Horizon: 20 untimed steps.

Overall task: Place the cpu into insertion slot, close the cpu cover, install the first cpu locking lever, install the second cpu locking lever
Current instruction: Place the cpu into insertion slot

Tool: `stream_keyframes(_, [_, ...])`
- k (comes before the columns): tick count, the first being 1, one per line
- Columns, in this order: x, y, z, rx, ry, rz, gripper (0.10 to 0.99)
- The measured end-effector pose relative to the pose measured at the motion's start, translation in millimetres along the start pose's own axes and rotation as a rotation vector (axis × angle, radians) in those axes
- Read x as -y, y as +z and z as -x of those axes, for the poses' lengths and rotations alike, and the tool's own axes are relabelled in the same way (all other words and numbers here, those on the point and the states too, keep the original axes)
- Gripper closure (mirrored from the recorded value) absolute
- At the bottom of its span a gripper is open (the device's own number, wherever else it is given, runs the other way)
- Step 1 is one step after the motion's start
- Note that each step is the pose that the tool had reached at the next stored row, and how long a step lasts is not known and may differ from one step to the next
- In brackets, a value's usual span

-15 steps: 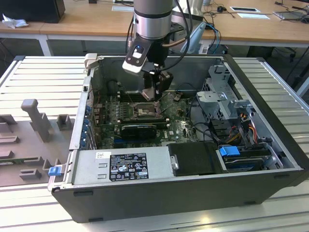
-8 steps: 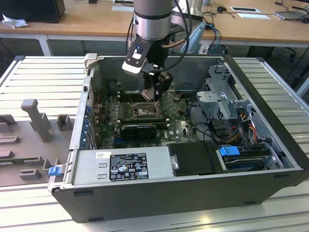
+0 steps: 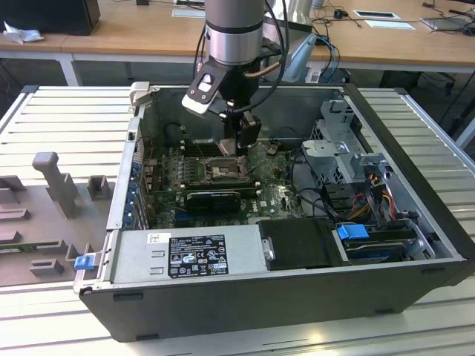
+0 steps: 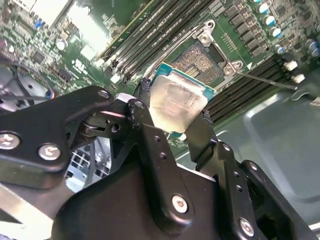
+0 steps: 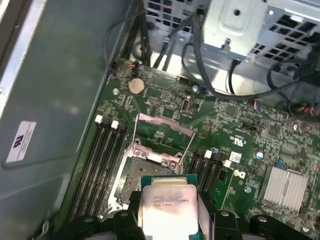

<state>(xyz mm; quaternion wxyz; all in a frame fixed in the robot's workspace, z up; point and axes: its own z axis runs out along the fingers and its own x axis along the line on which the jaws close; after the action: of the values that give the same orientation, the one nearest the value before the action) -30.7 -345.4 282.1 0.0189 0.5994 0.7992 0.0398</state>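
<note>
The cpu [image 4: 176,102] is a flat silver-grey square with a green edge, and my gripper [image 4: 172,107] is shut on it, one black finger on each side. The chip [image 5: 167,202] hangs tilted a little above the insertion slot [image 5: 136,174], whose dark centre lies bare. The cpu cover [image 5: 165,123] stands raised at the slot's far side. A thin locking lever [image 4: 265,80] sticks out beside the slot [image 4: 202,61]. In the exterior view my gripper [image 3: 245,144] hovers just over the slot [image 3: 219,172] on the green motherboard [image 3: 278,194].
The open computer case [image 3: 415,215] walls the board in. Long black memory slots [image 5: 102,150] flank the socket. A black card [image 3: 211,199], a power supply [image 3: 189,254], a metal drive cage [image 3: 345,148] and loose cables [image 5: 210,85] crowd the inside.
</note>
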Motion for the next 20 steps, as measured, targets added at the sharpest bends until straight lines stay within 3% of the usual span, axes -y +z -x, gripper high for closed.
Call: stream_keyframes(20, [0.9, 8.6, 0.1, 0.0023, 0.028, 0.0, 0.557])
